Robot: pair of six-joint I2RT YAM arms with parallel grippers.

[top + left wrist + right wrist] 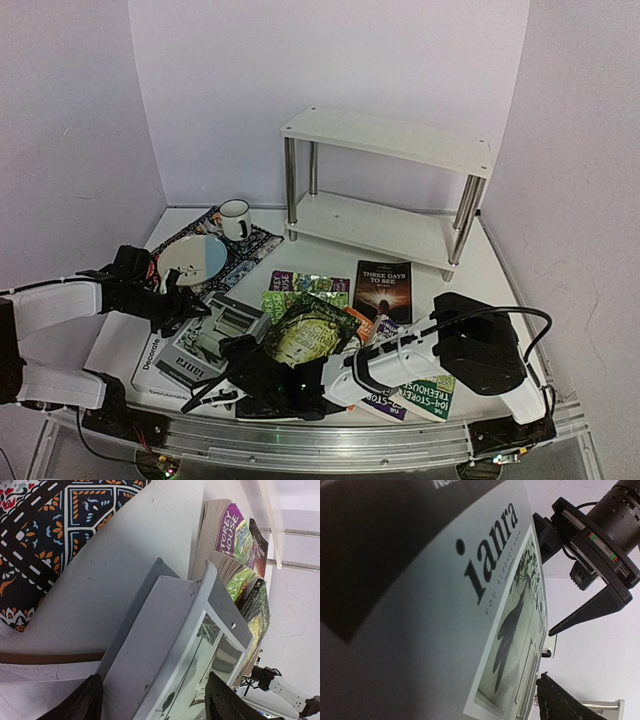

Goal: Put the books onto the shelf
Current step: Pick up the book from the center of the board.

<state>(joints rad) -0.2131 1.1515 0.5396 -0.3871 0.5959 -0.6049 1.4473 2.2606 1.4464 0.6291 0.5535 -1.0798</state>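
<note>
A grey book titled "ianra" (212,338) lies on a bigger white book (148,356) at the front left. My left gripper (188,305) is at its far left edge, open. In the left wrist view the fingers (90,702) straddle the raised grey book (165,630). My right gripper (225,385) is at the book's near edge, open. One finger (562,702) shows over the cover (470,605); the other is hidden behind it. More books spread to the right: a green one (312,335), a black one (383,288) and a treehouse paperback (425,395). The white shelf (385,135) stands at the back.
A dark patterned placemat (250,248) at the back left carries a plate (192,258) and a white mug (235,218). The right arm (470,350) stretches across the front over the book pile. Walls close in on the left, back and right.
</note>
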